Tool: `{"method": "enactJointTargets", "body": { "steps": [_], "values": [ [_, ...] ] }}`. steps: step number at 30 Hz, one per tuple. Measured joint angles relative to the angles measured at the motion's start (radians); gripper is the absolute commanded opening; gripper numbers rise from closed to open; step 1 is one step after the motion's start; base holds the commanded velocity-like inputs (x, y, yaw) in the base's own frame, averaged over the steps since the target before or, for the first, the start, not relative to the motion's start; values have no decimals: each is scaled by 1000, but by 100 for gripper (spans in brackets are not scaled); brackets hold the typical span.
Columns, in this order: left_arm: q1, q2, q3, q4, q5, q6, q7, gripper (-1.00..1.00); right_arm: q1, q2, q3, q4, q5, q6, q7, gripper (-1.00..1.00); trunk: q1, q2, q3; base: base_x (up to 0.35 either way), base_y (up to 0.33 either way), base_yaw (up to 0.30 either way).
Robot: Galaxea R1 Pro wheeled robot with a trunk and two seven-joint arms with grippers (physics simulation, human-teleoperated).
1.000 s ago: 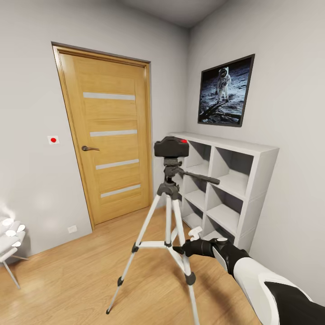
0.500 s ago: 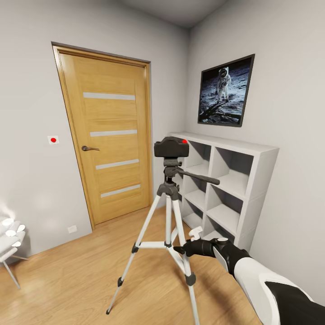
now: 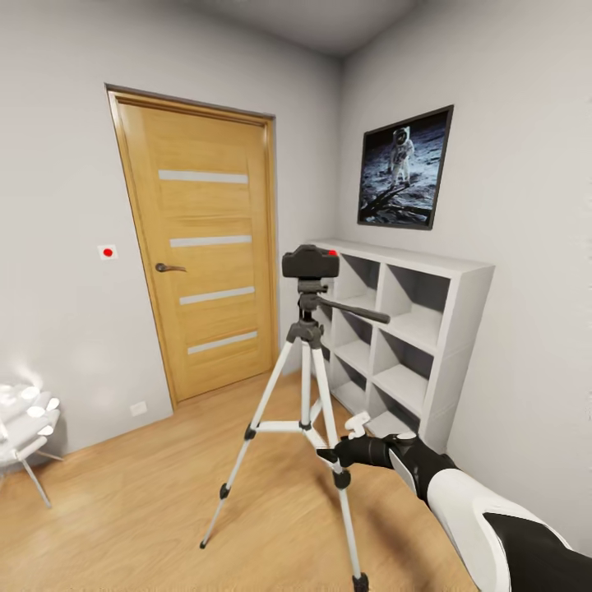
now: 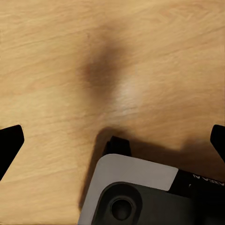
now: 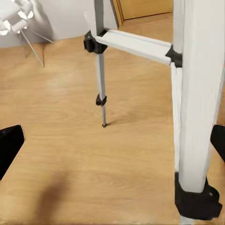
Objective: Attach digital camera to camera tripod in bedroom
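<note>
The digital camera, a small black box with a red dot, sits on the head of the camera tripod in the middle of the bedroom floor. The pan handle sticks out to the right. My right gripper hangs low beside the tripod's near right leg, open and holding nothing. In the right wrist view that white leg stands close between the spread fingertips of the right gripper. My left gripper is open over bare wood floor.
An oak door is on the far wall. A white cube shelf lines the right wall under the astronaut picture. A white wire-legged piece stands at the left. My own base sits under the left gripper.
The whole head view has shifted and pulled back a little, so the camera moved. The digital camera stays on the tripod, and my right arm keeps its place in the picture.
</note>
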Motion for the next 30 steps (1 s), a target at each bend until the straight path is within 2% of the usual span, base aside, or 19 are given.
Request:
{"method": "enactJointTargets", "body": {
  "steps": [13,24,28,30],
  "values": [
    [8,-6,0,0,2,-1,-1,100,-1,-4,-2,-7,-4,0,0,100,0,0,0,-315,0,0],
    [12,-15,0,0,2,-2,-1,100,-1,-7,-5,-7,-8,-2,-10,100,-1,0,0,-48,0,0],
    [12,-16,0,0,1,-3,-1,100,0,-13,-4,11,-10,1,-42,100,-1,0,0,-5,0,0],
    [12,-17,0,0,1,-3,-1,100,0,-27,-2,48,-11,2,-83,100,-1,0,0,-2,0,0]
  ]
}}
